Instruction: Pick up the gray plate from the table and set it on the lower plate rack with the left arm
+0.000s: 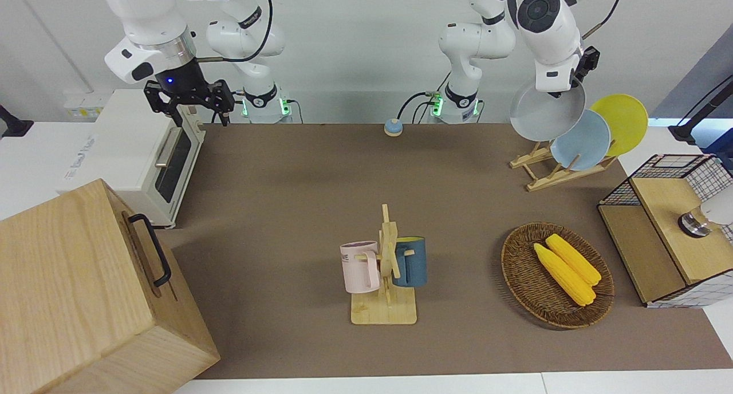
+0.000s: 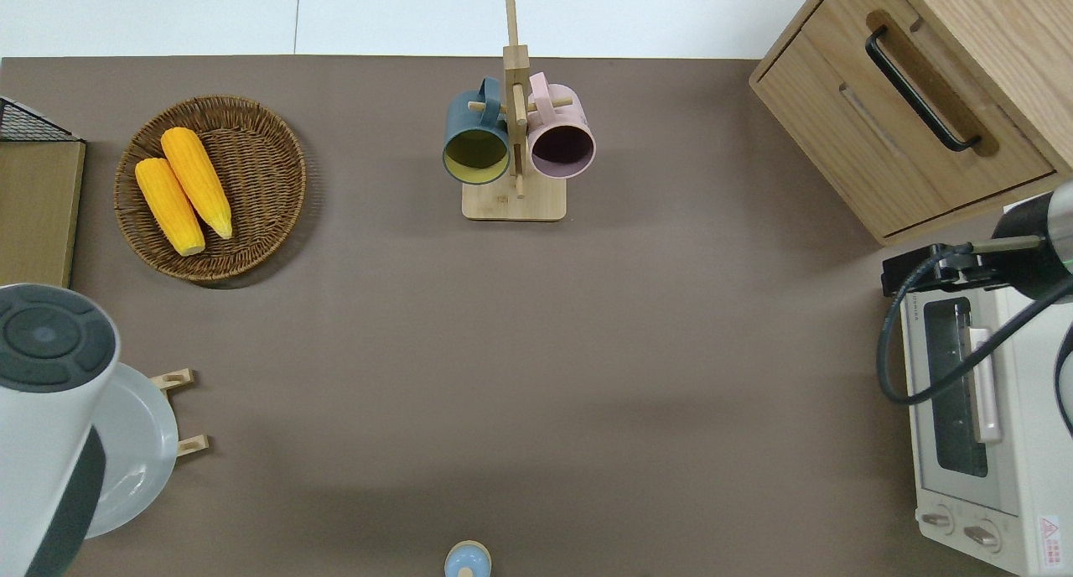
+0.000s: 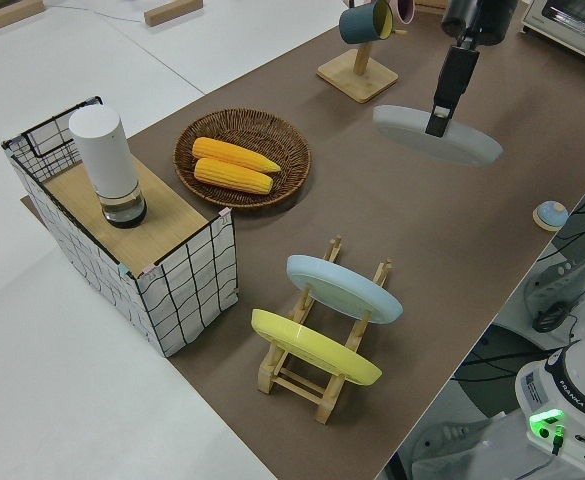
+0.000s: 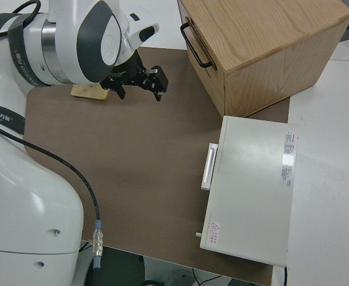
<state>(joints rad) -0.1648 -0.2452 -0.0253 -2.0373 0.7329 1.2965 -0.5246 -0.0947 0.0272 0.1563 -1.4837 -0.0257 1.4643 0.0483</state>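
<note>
1. Nearest the front camera sits the wooden cabinet (image 1: 86,291), at seven o'clock in that view; the mug stand (image 1: 386,268) stands mid-table.
2. At two o'clock, the left gripper (image 1: 564,83) pinches the gray plate (image 1: 544,114) by its rim, up in the air, tilted; it hangs over the rack's (image 1: 550,173) end nearer the robots.
3. Blue plate (image 1: 581,141) and yellow plate (image 1: 621,122) lean in the rack.
4. Right gripper (image 1: 192,105) is parked, fingers spread.
</note>
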